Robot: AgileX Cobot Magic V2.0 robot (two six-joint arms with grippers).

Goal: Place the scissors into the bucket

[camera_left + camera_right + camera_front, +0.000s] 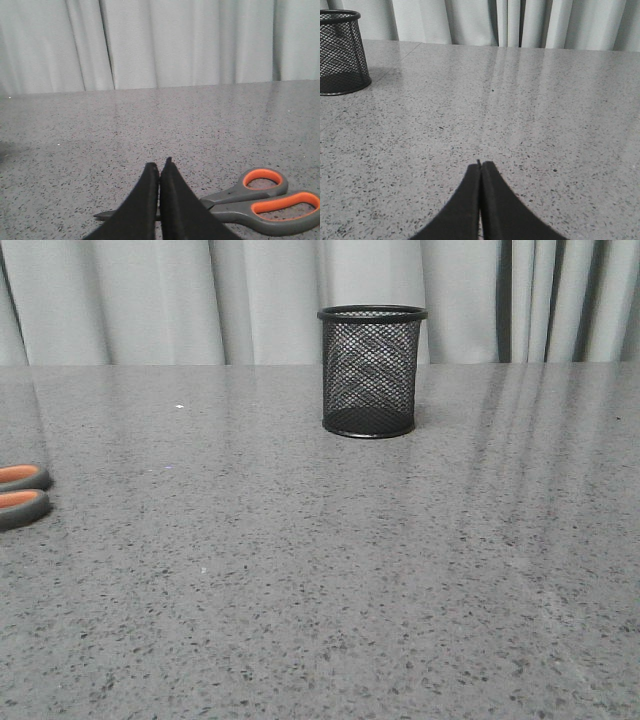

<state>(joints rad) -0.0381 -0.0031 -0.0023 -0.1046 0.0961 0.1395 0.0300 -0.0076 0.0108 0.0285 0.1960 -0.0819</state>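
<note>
The scissors (pixel 235 206) lie flat on the grey speckled table, closed, with dark grey handle loops lined in orange. In the front view only their handles (pixel 20 494) show, at the far left edge. My left gripper (pixel 160 168) is shut, its fingers pressed together in front of the blades and hiding their middle; the blade tip shows past them. The bucket (pixel 371 370) is a black wire-mesh cup standing upright at the back centre. It also shows in the right wrist view (pixel 340 52). My right gripper (pixel 481 165) is shut and empty, well away from the bucket.
Pale curtains (pixel 200 300) hang behind the table's far edge. The grey speckled tabletop (pixel 330 570) stretches between the scissors and the bucket. Neither arm shows in the front view.
</note>
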